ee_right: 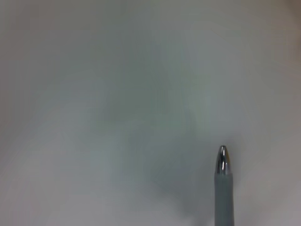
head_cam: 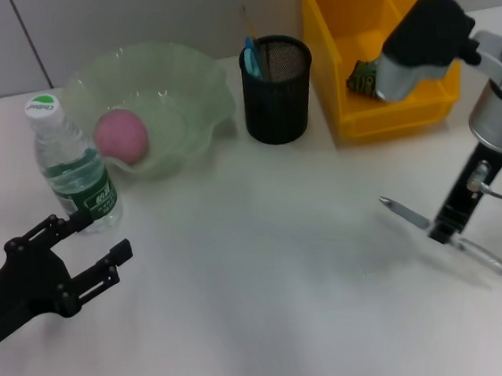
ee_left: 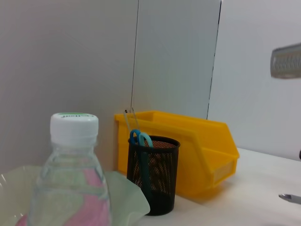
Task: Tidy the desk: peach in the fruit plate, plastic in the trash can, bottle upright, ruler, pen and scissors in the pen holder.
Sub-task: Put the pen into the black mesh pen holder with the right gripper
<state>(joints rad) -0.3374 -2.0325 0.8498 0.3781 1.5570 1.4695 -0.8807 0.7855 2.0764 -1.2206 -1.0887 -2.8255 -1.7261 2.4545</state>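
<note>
The pen [head_cam: 406, 215], long axis running 10-to-4 o'clock on the desk [head_cam: 273, 311], is pinched mid-barrel by the right gripper [head_cam: 442, 229], with the mesh pen holder [head_cam: 277, 89] lying toward 11 o'clock (left gripper [head_cam: 106, 262] spread, idle beside the water bottle [head_cam: 74, 166]).

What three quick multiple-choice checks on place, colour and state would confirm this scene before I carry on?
1. Where is the peach?
A. in the fruit plate
B. in the yellow bin
C. on the bare table

2. What colour is the pen holder?
A. yellow
B. black
C. green

3. How is the bottle?
A. lying on its side
B. upright
C. inside the bin

Answers: 1 A, the pink fruit sits inside the green plate. 2 B, it is black mesh. 3 B, it stands with its cap on top, beside the left gripper. The right gripper is at the pen.
</note>
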